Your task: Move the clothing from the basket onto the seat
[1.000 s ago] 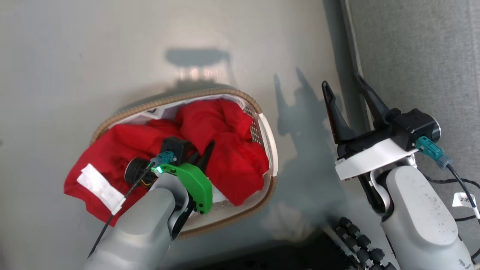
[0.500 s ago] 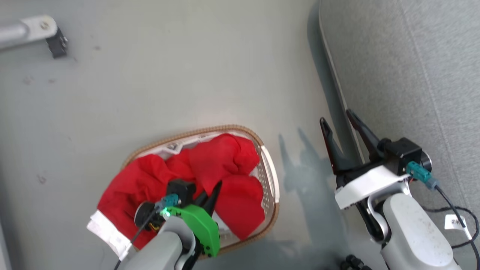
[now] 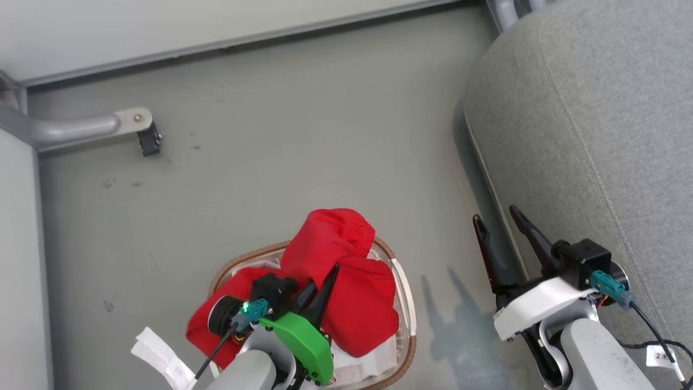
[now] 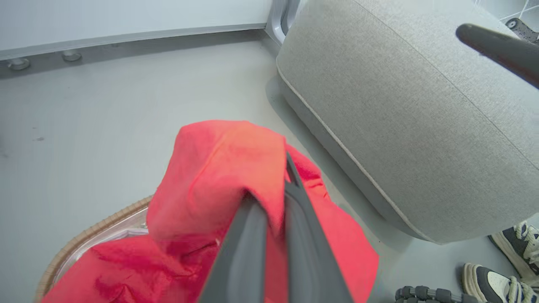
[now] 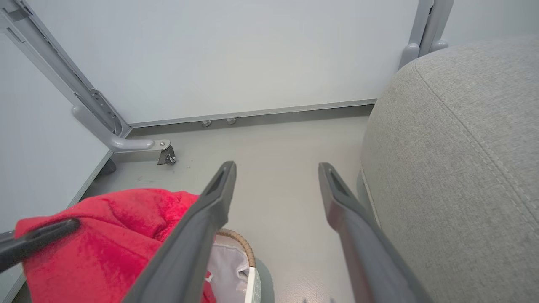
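The red clothing (image 3: 352,309) fills the oval basket (image 3: 243,261) on the floor and spills over its left side. My left gripper (image 3: 327,281) is shut on a fold of the clothing (image 4: 210,176) and holds it bunched up above the basket rim (image 4: 84,237). My right gripper (image 3: 495,215) is open and holds nothing, between the basket and the seat (image 3: 595,135). In the right wrist view the right gripper (image 5: 276,168) points at bare floor, with the clothing (image 5: 113,227) on the left and the seat (image 5: 463,168) on the right.
A grey metal frame leg with a caster (image 3: 143,132) stands at the far left against a pale wall panel. A person's shoes (image 4: 505,248) stand on the floor by the seat's near corner. Open floor lies between basket and seat.
The head camera has tilted up, bringing the wall and the seat's rounded corner into view. My left gripper has lifted a bunch of red clothing above the basket. The right gripper stays open.
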